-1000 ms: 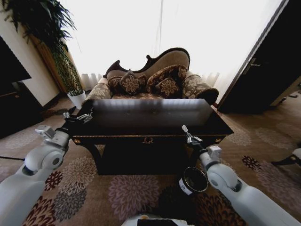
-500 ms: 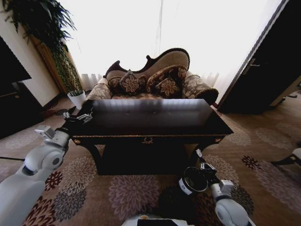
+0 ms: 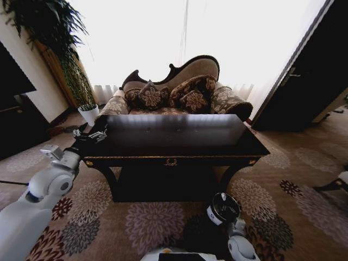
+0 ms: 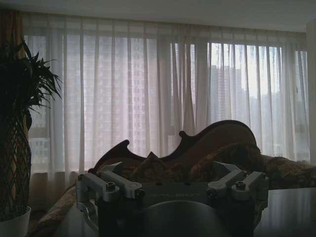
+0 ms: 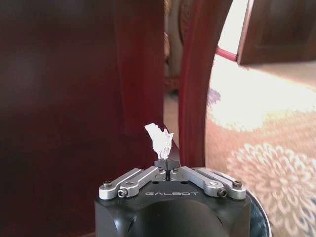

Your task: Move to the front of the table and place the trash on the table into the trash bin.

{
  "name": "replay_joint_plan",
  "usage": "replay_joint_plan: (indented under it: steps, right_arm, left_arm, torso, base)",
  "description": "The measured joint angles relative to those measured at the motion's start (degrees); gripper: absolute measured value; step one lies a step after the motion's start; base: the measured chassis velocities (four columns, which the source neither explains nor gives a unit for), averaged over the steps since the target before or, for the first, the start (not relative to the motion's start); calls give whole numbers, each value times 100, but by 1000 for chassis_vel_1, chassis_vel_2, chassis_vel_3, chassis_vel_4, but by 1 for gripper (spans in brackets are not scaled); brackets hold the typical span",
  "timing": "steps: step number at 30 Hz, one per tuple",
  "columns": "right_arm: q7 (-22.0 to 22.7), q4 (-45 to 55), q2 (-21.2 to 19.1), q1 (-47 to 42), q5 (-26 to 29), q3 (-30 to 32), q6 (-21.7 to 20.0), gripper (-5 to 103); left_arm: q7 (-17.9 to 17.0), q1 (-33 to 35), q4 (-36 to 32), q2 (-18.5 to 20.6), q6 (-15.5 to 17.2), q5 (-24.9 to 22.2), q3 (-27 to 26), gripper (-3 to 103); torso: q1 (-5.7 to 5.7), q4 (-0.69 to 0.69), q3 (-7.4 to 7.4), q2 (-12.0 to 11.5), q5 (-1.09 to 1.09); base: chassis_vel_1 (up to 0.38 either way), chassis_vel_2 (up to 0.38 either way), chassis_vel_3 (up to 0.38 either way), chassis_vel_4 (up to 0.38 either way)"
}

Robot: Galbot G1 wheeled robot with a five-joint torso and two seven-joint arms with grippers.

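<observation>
the right gripper [image 5: 168, 164] pinches a white paper scrap [image 5: 159, 138] just over the trash bin [image 3: 223, 207]. released off-centre, it could flutter onto carpet. left gripper [image 3: 91, 134], fingers apart, hovers near the bin-far table [image 3: 174, 155] corner.

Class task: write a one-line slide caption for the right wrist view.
Right gripper shut on a white paper scrap, beside the dark table's leg.

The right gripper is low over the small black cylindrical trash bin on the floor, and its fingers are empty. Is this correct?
Not quite. The right gripper is low over the small black cylindrical trash bin, but the right wrist view shows its fingers shut on a small crumpled white paper scrap.
</observation>
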Motion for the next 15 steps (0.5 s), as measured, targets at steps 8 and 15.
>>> replay_joint_plan:
  steps: [8,15]
  right_arm:
    - [0,-1316,-12,752,-15,-164,81,0]
    - [-10,-2329,13,1544,-171,-325,181,0]
  left_arm:
    - [0,0,0,0,0,0,0,100]
    - [0,0,0,0,0,0,0,100]
  torso:
    - [0,0,0,0,1]
    - [0,1,0,0,0]
  base:
    - [0,0,0,0]
    - [0,0,0,0]
